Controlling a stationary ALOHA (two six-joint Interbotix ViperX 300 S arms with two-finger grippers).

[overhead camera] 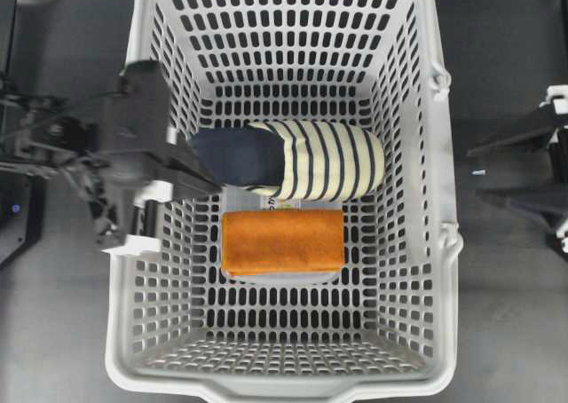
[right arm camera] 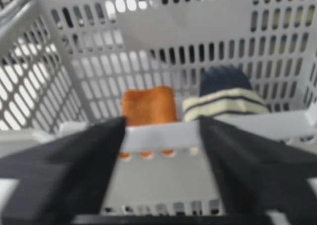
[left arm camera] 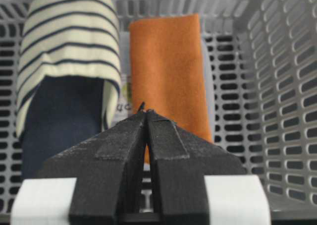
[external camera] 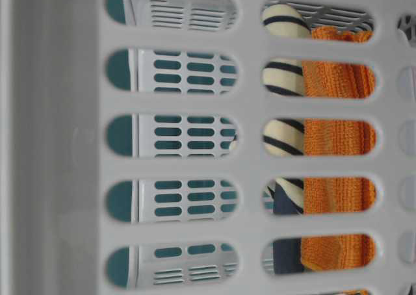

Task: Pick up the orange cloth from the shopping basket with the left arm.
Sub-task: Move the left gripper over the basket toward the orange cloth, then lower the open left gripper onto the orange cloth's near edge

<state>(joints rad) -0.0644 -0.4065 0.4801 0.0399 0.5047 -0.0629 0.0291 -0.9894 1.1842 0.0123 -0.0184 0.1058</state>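
While the left end effector point(left arm camera: 147, 113) hangs pinched together above it, the folded orange cloth point(overhead camera: 282, 241) lies just ahead on the shopping basket point(overhead camera: 441, 270) floor; soft, light, probably best pinched at its near edge.

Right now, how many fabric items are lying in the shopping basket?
2. The folded orange cloth lies mid-floor; the navy-and-cream striped garment lies just behind it, by the left gripper. Something flat and pale sits partly hidden under them.
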